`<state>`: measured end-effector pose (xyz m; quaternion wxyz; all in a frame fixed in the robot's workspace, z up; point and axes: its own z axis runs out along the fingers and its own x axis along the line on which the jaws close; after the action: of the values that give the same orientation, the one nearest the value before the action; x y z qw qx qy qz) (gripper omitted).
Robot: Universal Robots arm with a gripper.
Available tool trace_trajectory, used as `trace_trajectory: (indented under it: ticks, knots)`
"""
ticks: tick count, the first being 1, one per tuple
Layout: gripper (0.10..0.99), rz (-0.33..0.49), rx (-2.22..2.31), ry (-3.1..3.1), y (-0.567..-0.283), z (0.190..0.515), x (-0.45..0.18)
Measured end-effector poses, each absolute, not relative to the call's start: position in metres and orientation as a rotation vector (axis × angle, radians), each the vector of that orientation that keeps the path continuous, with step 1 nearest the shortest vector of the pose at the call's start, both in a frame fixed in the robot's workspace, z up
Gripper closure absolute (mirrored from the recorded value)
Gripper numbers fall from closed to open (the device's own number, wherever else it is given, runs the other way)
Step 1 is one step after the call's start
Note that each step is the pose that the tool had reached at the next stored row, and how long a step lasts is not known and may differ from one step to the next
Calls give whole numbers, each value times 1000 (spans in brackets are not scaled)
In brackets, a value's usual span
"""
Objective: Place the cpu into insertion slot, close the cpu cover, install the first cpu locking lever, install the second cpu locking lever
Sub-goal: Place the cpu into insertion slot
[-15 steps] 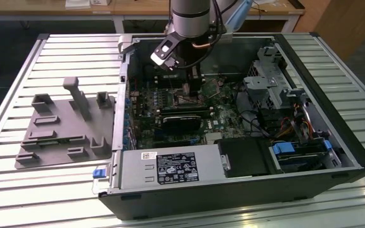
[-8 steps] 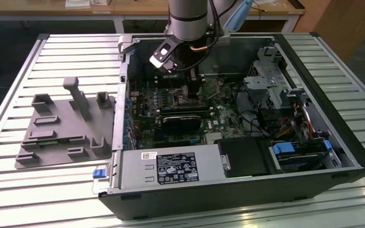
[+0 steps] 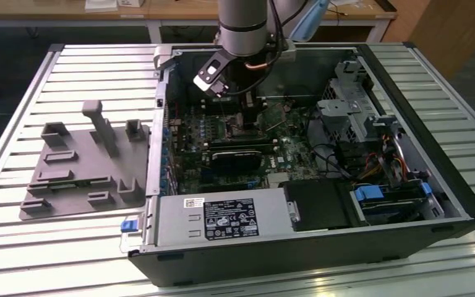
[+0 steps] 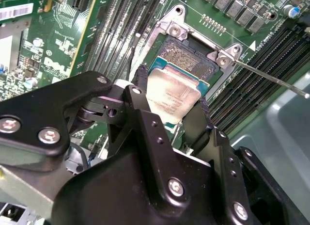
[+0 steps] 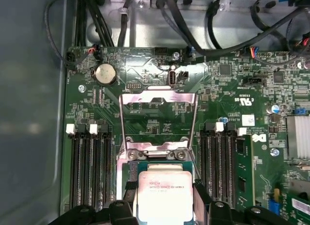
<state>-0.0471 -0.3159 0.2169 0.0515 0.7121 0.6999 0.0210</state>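
Observation:
My gripper [image 4: 170,103] is shut on the cpu [image 4: 173,96], a flat square chip with a dull grey metal top and a green edge. Black fingers [image 4: 139,96] press on two opposite sides of it. In both wrist views the cpu [image 5: 164,188] hangs tilted just above the insertion slot [image 4: 188,56], whose pin field shows beyond the chip's far edge. The cpu cover [image 5: 158,96], a thin silvery frame, stands flipped open behind the slot. A thin wire locking lever [image 4: 271,80] sticks out raised beside the slot. In the exterior view the gripper [image 3: 239,102] is low inside the open computer case.
Long black memory slots [image 5: 89,171] flank the socket on both sides. Cable bundles [image 5: 193,21] run along the case wall beyond the board. A grey moulded fixture [image 3: 81,167] lies on the slatted table at the exterior view's left. Power supply [image 3: 221,219] and drive cage [image 3: 357,111] crowd the case.

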Motion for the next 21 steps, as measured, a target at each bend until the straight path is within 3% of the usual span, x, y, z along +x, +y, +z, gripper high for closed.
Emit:
trace_trajectory:
  ticks: [21]
  knots:
    - [549,66,2161,2131,-311,195,-56]
